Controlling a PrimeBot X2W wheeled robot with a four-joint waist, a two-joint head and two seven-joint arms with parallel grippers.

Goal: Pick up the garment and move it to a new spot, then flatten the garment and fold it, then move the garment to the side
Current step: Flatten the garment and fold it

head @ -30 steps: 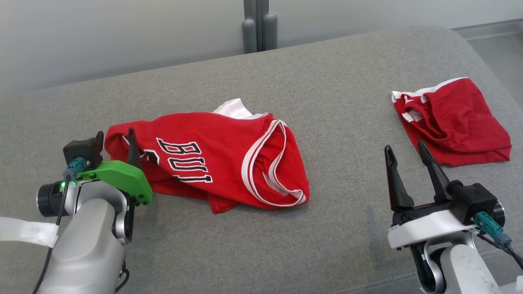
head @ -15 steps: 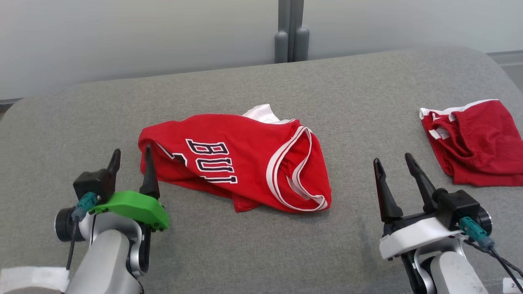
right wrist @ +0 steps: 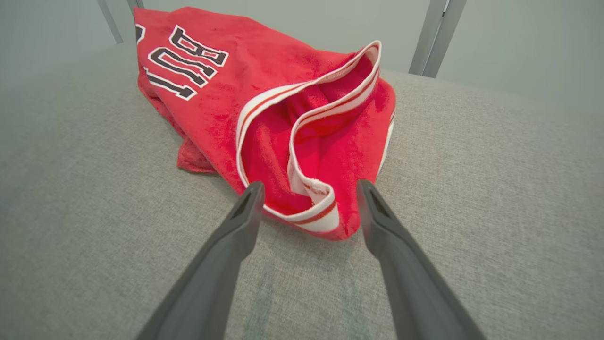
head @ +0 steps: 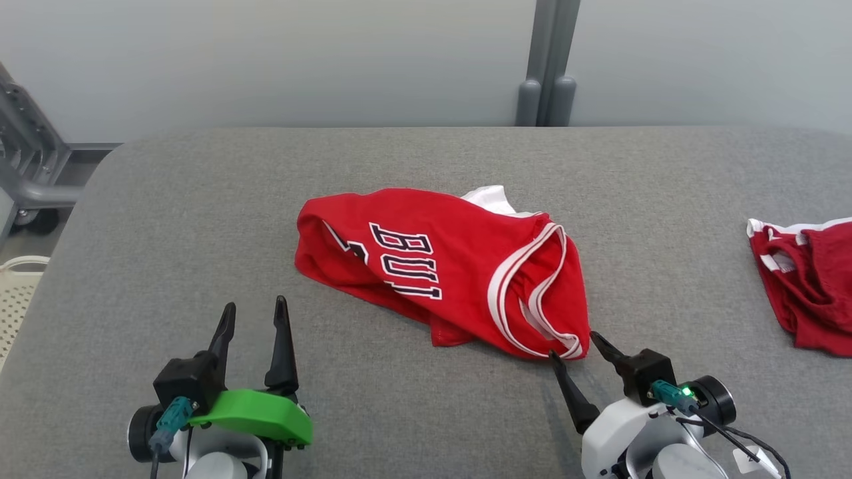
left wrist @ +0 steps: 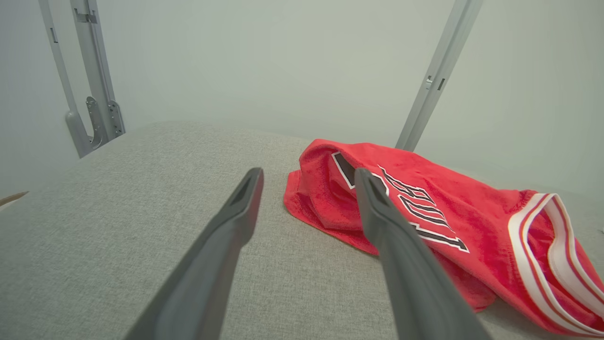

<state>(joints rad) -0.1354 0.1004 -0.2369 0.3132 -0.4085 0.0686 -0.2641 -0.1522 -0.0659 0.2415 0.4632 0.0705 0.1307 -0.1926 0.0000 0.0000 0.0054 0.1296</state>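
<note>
On grey cushion (head: 200, 199), red garment (head: 459, 266)

Bare cushion (head: 200, 219) lies all around the jersey (head: 439, 266)

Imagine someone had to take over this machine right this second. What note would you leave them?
Left gripper: open, empty, on the near side of the jersey's left end, clear of the cloth.
Right gripper: open, fingertips flanking the jersey's white-trimmed near corner, not closed on it.
Red jersey: crumpled in the middle of the grey cushion. A second red garment lies far right.
Done: no step shows as finished.
Left: grasp, move, flatten, fold, set aside.
</note>
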